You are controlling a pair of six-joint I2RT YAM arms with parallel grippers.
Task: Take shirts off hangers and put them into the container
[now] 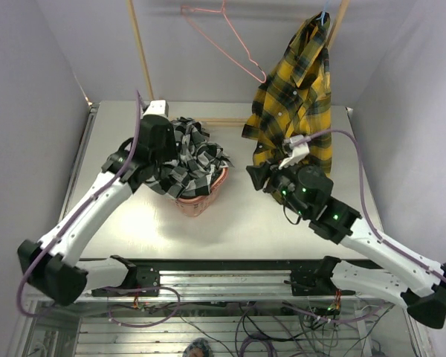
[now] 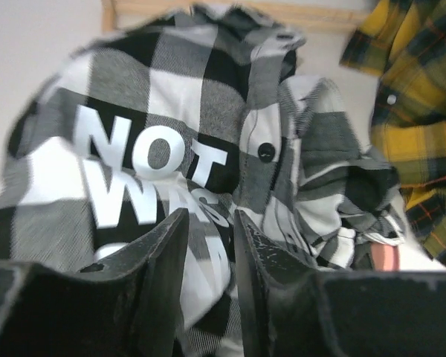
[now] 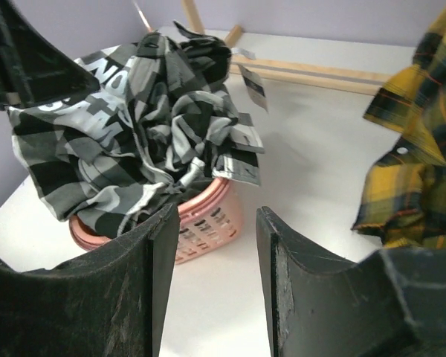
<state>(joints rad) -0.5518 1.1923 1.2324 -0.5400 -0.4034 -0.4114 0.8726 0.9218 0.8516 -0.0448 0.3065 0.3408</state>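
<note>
I am looking down on the table (image 1: 282, 223) from above, and I place everything by the pink basket (image 1: 201, 199), which sits a little left of the middle.

Left of the basket, my left arm reaches in from the near edge. The left gripper (image 2: 209, 219) is over the black-and-white shirt (image 1: 193, 160). Its fingers stand a narrow gap apart, and checked cloth shows through that gap. They are not pinching the cloth, but I cannot tell whether they are pressing against it.

That shirt is off its hanger. It is heaped on top of the basket, bulging above the rim and spilling over the sides, so I judge it still needs tucking in.

Behind the basket and above it, the pink hanger (image 1: 215, 37) hangs bare.

Right of the basket, the right gripper (image 3: 217, 216) hovers with its fingers spread and nothing between them.

Further right and behind the basket, the yellow shirt (image 1: 293, 97) hangs from the blue hanger (image 1: 324, 15), its hem touching the table.

By my reckoning the job is about half done: one shirt is nearly in, and the yellow one has yet to be taken down.
</note>
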